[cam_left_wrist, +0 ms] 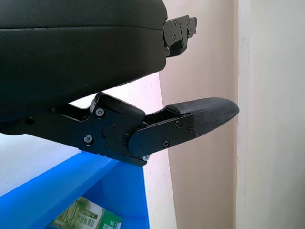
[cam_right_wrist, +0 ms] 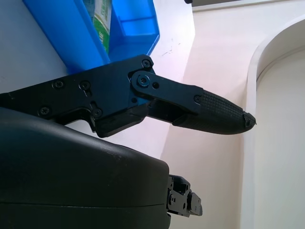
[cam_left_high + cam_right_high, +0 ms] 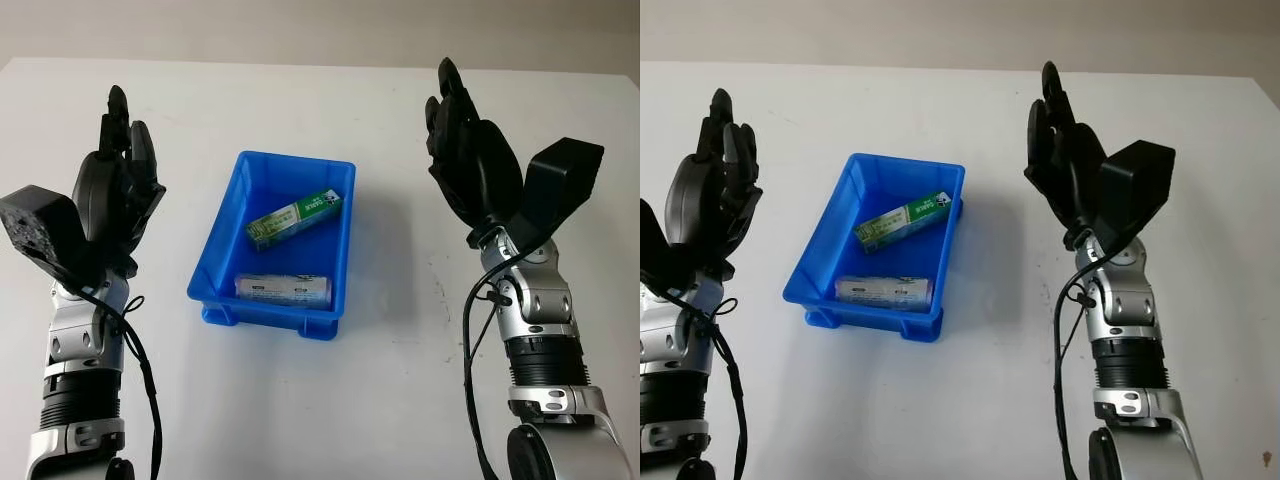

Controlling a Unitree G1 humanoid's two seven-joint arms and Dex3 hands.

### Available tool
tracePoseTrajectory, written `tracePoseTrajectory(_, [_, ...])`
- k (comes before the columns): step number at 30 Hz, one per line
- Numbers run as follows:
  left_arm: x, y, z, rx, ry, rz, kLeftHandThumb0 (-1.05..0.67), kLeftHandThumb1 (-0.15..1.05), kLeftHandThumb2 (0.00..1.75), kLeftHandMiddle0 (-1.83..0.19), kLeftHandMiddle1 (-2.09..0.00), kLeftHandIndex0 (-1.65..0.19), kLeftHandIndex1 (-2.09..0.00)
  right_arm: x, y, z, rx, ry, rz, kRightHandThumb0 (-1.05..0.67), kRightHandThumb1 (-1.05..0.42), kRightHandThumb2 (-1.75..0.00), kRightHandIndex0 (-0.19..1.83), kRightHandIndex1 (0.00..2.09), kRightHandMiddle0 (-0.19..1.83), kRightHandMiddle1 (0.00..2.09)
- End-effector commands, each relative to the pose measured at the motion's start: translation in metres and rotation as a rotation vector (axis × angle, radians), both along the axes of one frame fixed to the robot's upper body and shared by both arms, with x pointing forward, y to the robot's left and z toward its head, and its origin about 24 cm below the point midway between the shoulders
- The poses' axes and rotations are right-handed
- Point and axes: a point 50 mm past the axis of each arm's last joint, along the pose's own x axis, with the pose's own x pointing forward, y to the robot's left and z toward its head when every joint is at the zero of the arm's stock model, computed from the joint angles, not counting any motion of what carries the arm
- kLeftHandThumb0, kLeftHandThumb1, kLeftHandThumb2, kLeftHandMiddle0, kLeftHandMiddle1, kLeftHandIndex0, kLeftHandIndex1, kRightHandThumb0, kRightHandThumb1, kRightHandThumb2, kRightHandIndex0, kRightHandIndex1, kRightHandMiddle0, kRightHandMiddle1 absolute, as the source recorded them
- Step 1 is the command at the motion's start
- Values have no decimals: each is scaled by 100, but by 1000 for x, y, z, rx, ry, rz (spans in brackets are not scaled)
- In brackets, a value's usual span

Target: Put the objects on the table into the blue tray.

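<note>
The blue tray (image 3: pixel 224 240) sits at the middle of the white table. Inside it a green box (image 3: pixel 294 218) lies slanted toward the far end, and a white roll (image 3: pixel 282 288) lies across the near end. My left hand (image 3: pixel 122 165) is raised to the left of the tray, open and holding nothing. To the tray's right my right hand (image 3: pixel 462 140) is also raised, open and holding nothing. The left wrist view catches the tray (image 1: pixel 57 191) with the green box (image 1: pixel 86 217) in it, and the right wrist view shows the tray's (image 2: pixel 62 33) wall.
The white table (image 3: pixel 320 400) stretches around the tray on all sides. A pale wall (image 3: pixel 320 25) runs behind the table's far edge.
</note>
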Motion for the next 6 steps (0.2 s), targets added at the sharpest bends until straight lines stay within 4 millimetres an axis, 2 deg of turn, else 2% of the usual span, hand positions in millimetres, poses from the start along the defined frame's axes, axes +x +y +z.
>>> tracePoseTrajectory(1, [1,-1,6,9,-26,-6,-83,105,70,19,0,19,0,0,0,4,3,-25,-2,-83,-105,-75,-19,0,-19,0])
tracePoseTrajectory(6, [-1,-2,7,27,-28,-11,-84,105,70,19,0,19,0,0,0,6,6,-27,5,-84,-105,-74,-19,0,-19,0])
